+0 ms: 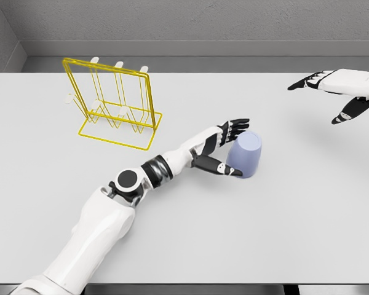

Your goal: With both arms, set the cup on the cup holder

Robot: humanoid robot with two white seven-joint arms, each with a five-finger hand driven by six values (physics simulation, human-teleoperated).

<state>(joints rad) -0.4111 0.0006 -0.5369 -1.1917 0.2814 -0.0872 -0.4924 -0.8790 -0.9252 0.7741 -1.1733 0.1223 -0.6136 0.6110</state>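
A pale lavender cup [246, 155] stands upside down near the middle of the white table [307, 233]. My left hand [229, 147] is right beside its left flank. The thumb touches the cup's lower side and the fingers spread toward its top, not closed around it. The yellow wire cup holder [115, 104] with white pegs stands at the back left, well apart from the cup. My right hand [338, 92] hovers open at the far right, above the table and clear of the cup.
A grey wall runs along the back of the table. The table's front edge shows at the bottom of the view.
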